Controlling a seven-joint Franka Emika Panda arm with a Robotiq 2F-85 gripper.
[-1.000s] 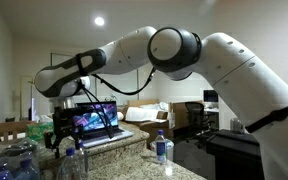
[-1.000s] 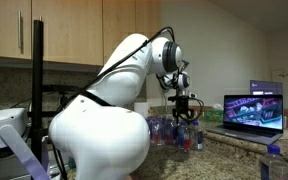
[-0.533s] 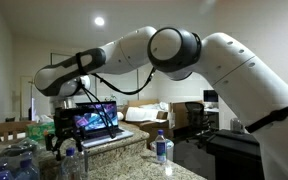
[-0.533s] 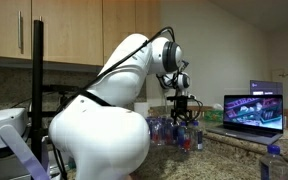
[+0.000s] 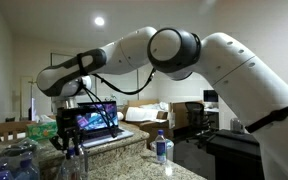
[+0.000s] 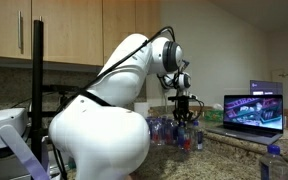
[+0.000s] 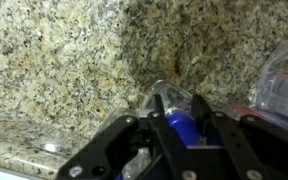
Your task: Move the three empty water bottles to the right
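In the wrist view my gripper [image 7: 178, 128] is closing on the blue cap [image 7: 176, 124] of a clear water bottle, with its fingers [image 7: 205, 132] still partly open around the cap. Part of a second clear bottle [image 7: 284, 82] shows at the right edge. In both exterior views the gripper [image 5: 69, 130] [image 6: 184, 114] hangs straight down over a cluster of bottles [image 5: 71, 163] [image 6: 180, 137] on the granite counter. Another blue-capped bottle [image 5: 163, 148] [image 6: 274, 160] stands apart, in front of the laptop.
An open laptop [image 5: 96, 119] [image 6: 252, 110] with a lit screen sits on the counter near the gripper. A heap of bluish clear plastic [image 5: 14, 161] lies beside the bottle cluster. Wooden cabinets [image 6: 74, 30] line the wall behind. The counter [image 7: 54, 60] is speckled granite.
The gripper's fingers are closing on the bottle cap; they stood wider before. The arm has barely moved.
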